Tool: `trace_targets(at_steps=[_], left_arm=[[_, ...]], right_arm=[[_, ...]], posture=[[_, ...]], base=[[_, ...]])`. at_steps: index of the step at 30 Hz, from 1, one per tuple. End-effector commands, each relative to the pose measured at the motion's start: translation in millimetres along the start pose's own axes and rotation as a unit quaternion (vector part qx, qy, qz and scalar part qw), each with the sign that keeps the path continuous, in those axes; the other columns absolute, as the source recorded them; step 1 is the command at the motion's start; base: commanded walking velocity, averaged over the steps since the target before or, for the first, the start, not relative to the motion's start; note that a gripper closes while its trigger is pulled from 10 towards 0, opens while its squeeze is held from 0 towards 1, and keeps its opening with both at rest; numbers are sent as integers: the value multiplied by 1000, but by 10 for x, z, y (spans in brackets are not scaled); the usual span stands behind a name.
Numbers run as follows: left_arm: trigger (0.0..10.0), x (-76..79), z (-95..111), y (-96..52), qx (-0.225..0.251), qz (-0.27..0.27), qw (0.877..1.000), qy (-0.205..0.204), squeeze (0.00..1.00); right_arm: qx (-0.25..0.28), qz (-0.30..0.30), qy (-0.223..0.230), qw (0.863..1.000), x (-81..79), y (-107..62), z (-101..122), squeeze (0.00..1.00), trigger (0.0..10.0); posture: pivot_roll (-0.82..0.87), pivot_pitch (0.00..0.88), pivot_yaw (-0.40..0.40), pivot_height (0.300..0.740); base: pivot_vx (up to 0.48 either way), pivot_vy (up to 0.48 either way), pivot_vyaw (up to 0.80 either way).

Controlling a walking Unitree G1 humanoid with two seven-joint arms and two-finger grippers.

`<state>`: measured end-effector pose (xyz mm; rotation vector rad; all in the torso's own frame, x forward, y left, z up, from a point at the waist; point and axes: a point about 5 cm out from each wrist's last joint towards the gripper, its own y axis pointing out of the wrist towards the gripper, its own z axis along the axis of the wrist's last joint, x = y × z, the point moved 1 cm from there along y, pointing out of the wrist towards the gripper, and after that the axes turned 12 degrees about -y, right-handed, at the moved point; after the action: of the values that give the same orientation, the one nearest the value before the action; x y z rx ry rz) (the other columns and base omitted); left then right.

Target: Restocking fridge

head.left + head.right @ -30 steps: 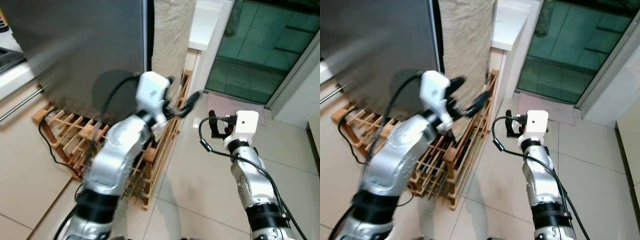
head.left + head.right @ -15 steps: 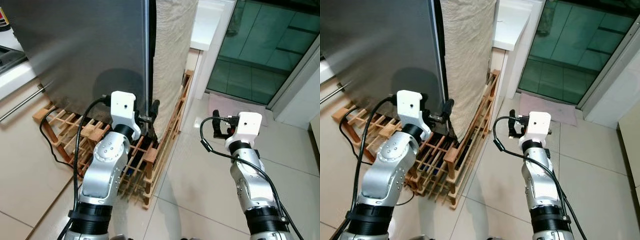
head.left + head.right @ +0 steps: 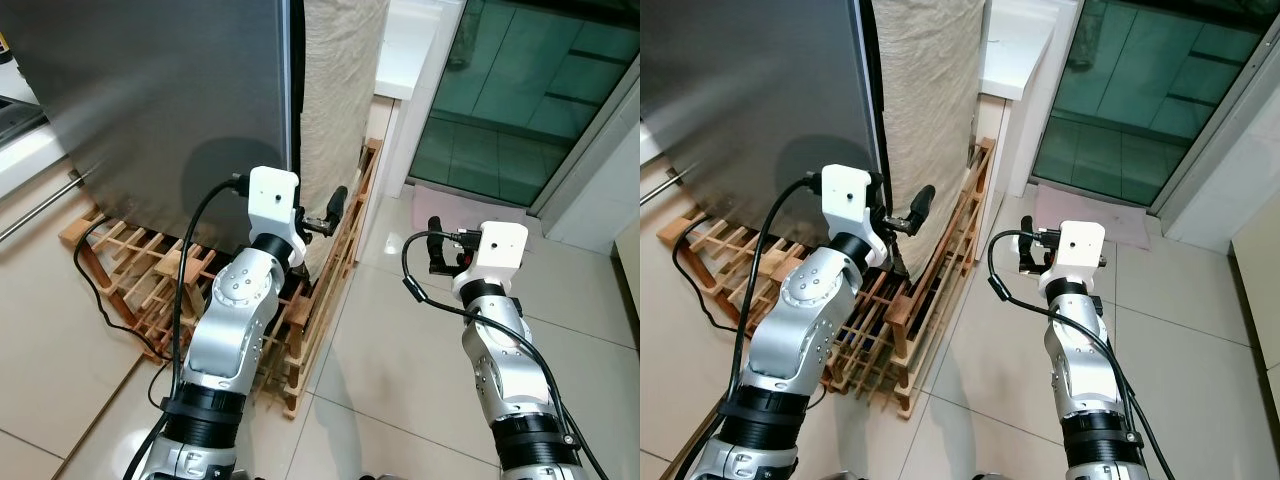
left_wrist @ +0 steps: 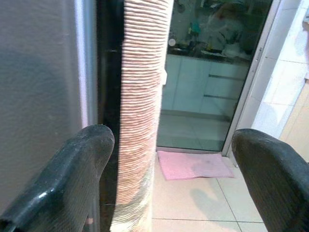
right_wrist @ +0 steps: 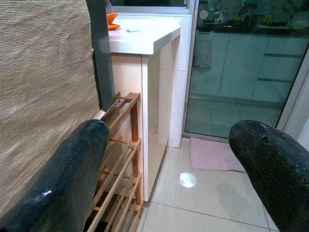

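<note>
The gray fridge door (image 3: 170, 90) stands shut on my left, its tall edge running up and down. My left gripper (image 3: 322, 212) is spread wide, right beside that edge, so this arm is nearer. My right gripper (image 3: 440, 255), also spread, waits well apart over the floor (image 3: 400, 350).

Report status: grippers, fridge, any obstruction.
Left gripper open at the fridge door edge, holding nothing. Right gripper open, empty, over the floor. Beige cloth hangs beside the door; wooden rack below.
</note>
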<state>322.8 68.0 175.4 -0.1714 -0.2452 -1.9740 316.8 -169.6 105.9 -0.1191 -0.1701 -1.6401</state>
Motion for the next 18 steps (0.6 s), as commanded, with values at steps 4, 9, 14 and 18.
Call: trace_targets(at_steps=[4,9,14,18], left_arm=[[10000,-13,-103,68,-35,29,999,30,0],[10000,16,-93,119,-40,32,999,16,0],[10000,131,-89,180,-55,12,998,-3,0],[10000,238,-74,212,-62,-14,998,-19,0]], right_arm=[[0,-5,-7,1000,20,-9,14,0,10000],[-1,-5,-8,1000,15,-12,11,0,10000],[-1,-5,-9,1000,17,-10,15,0,10000],[-2,-5,-10,1000,24,-8,13,0,10000]], posture=[[-6,0,-29,740],[-11,0,-25,740],[-15,0,-23,740],[-17,0,-23,740]], base=[[0,0,0],[0,0,0],[0,0,0],[0,0,0]])
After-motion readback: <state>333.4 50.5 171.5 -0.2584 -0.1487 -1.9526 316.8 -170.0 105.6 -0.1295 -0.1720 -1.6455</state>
